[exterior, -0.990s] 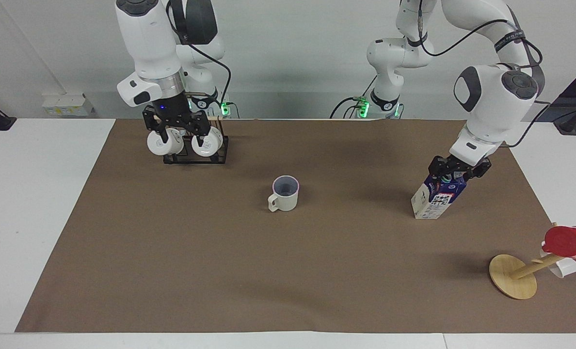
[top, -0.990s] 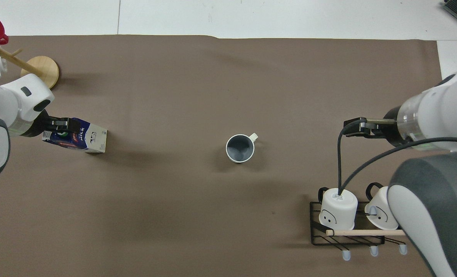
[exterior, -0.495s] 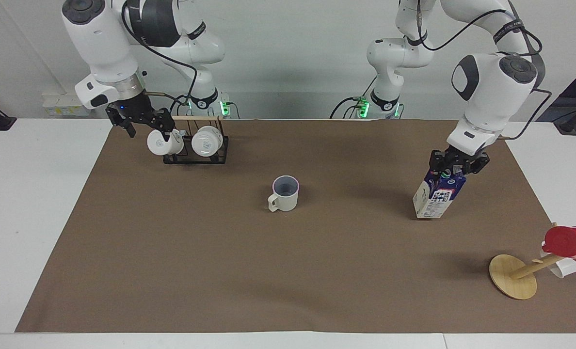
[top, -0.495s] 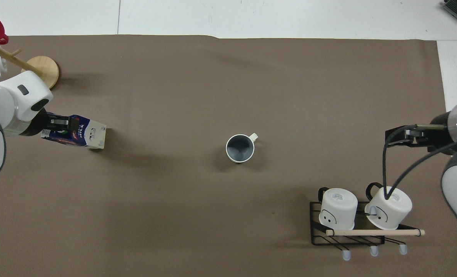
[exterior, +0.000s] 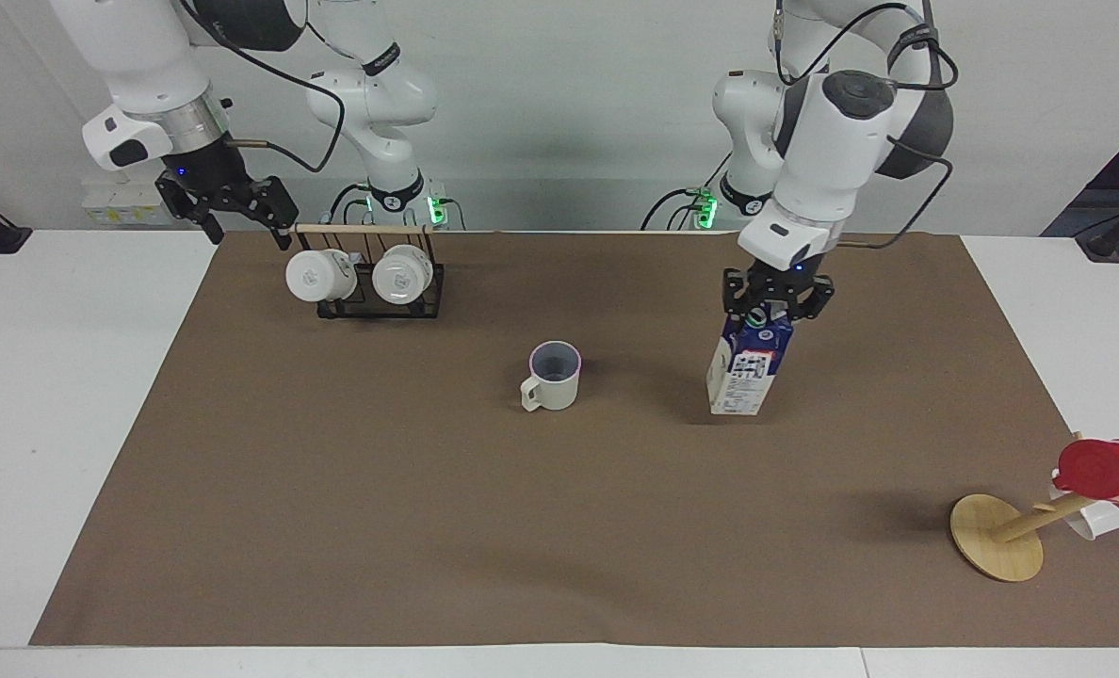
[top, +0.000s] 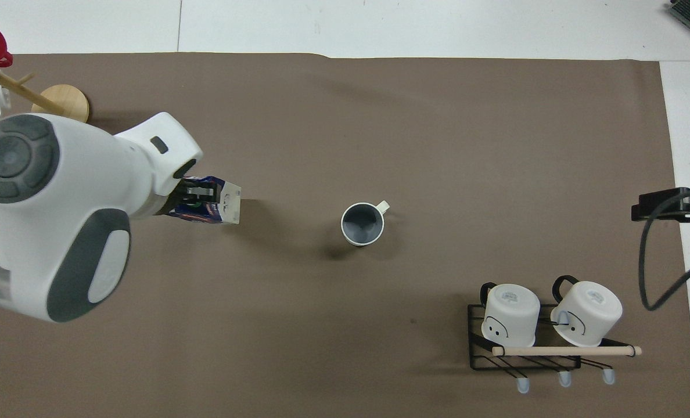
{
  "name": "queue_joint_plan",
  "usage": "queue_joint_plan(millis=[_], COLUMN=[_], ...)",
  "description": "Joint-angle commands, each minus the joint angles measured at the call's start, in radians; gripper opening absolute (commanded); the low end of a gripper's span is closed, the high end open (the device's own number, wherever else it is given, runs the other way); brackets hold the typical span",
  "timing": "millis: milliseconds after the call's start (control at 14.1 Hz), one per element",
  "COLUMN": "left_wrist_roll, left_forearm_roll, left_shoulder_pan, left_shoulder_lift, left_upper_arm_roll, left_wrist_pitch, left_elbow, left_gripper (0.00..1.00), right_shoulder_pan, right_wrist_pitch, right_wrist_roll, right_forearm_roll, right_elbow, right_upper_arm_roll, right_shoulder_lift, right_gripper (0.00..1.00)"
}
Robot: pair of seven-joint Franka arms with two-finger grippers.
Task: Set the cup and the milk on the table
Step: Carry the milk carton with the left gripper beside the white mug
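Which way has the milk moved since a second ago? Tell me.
Yes: the milk, held by the left gripper, has shifted toward the cup, away from the wooden disc base.

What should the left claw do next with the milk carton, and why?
Probably keep hold and carry it nearer the mug. The left claw is shut on the top of the milk carton, which looks upright with its base in the air above the brown paper, beside the beige mug, so releasing should leave it standing.

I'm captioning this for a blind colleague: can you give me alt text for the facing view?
The left pincer grips the top of the milk carton, upright in the air above the brown paper-covered table beside the beige cup. The right pincer hangs open by the rack of two white mugs, and a tilted wooden stand holds a red cup.
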Motion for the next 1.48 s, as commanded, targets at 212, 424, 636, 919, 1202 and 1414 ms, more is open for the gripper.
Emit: queue_joint_plan(millis=[212, 424, 636, 919, 1202, 1414], left_wrist_roll=[-0.204, -0.252, -0.243, -0.233, -0.238, -0.235], left_forearm_roll=[-0.018, -0.019, -0.033, -0.033, -0.033, -0.035], left_shoulder_pan=[-0.170, -0.220, -0.220, -0.221, -0.220, -0.197], left_shoulder_lift=[0.077, 0.151, 0.159, 0.157, 0.145, 0.062], left_upper_arm_roll=[0.015, 0.014, 0.014, 0.011, 0.014, 0.023], left_wrist_pitch=[0.050, 0.116, 0.132, 0.127, 0.121, 0.080], left_elbow=[0.049, 0.064, 0.061, 0.055, 0.062, 0.061], left_gripper=[0.60, 0.60, 0.64, 1.00, 1.00, 1.00], right_shoulder_pan=[0.002, 0.002, 0.007, 0.007, 0.007, 0.007], right_wrist_pitch=[-0.126, -0.186, -0.160, -0.138, -0.138, -0.138], right_wrist_roll=[-0.013, -0.020, -0.016, -0.011, -0.013, -0.016], right_forearm_roll=[0.027, -0.002, -0.017, -0.028, -0.027, -0.025], right_elbow=[0.104, 0.106, 0.098, 0.089, 0.081, 0.080], right_upper_arm_roll=[0.008, 0.012, 0.018, 0.018, 0.017, 0.017], right_shoulder_lift=[0.001, -0.003, -0.018, -0.019, -0.026, -0.027], right_gripper=[1.00, 1.00, 1.00, 1.00, 1.00, 1.00])
